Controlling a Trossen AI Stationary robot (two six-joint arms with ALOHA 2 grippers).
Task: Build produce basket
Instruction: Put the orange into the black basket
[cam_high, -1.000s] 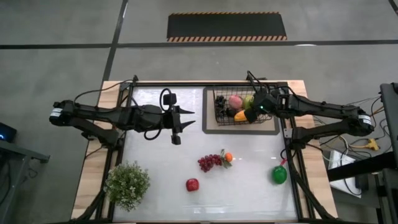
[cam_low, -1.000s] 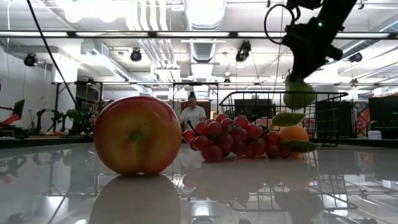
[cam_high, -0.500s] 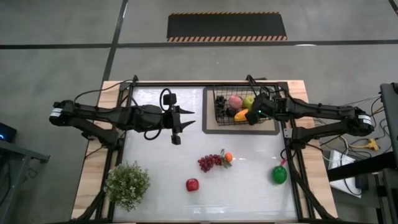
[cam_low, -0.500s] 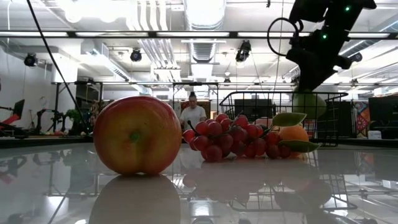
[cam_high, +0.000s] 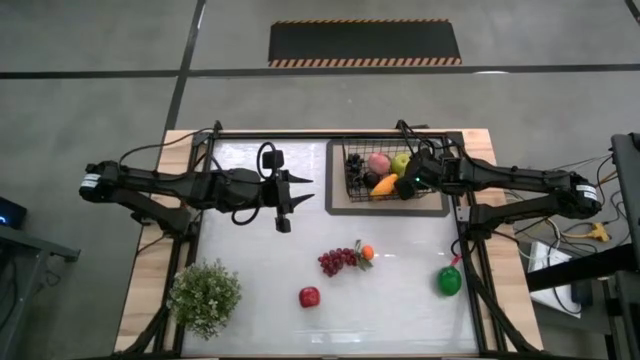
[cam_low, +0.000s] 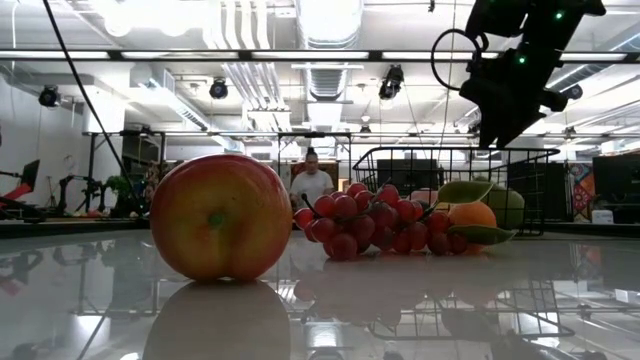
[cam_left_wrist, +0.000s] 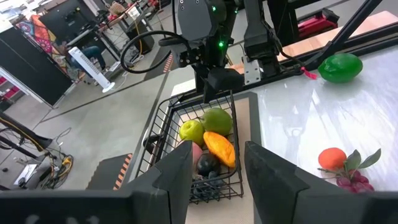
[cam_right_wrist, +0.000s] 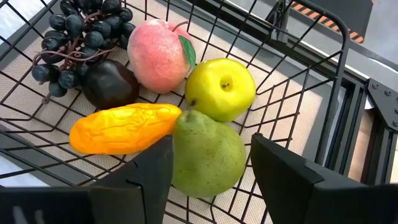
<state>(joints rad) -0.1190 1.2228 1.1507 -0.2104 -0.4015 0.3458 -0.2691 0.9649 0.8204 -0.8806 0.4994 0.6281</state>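
Glossy white sheeting covers the desk (cam_high: 250, 290), framed by bare wood along its edges, and the black wire-mesh basket (cam_high: 345, 196) stands at its far side as the landmark. Inside the basket lie a fuzzy pink peach (cam_right_wrist: 160, 55), a smooth green apple (cam_right_wrist: 221, 88), a matte green pear (cam_right_wrist: 208, 154), an elongated orange mango (cam_right_wrist: 123, 128), a dark round fruit (cam_right_wrist: 111, 84) and a bunch of dark grapes (cam_right_wrist: 74, 31), all packed touching one another on a beige liner.

The right gripper (cam_high: 408, 184) hovers just over the basket's right half with its fingers spread apart and grasping nothing; the pear lies directly beneath them. The left gripper (cam_high: 297, 194) waits well to the basket's left, released and empty.

Nearer than the basket, red grapes (cam_high: 335, 261) touch a leafy tangerine (cam_high: 367, 253); a shiny red apple (cam_high: 309, 297) sits farther out, and a glossy green pepper (cam_high: 449, 281) lies toward the right edge. A bushy potted plant (cam_high: 204, 296) stands far from the basket at the near left corner.
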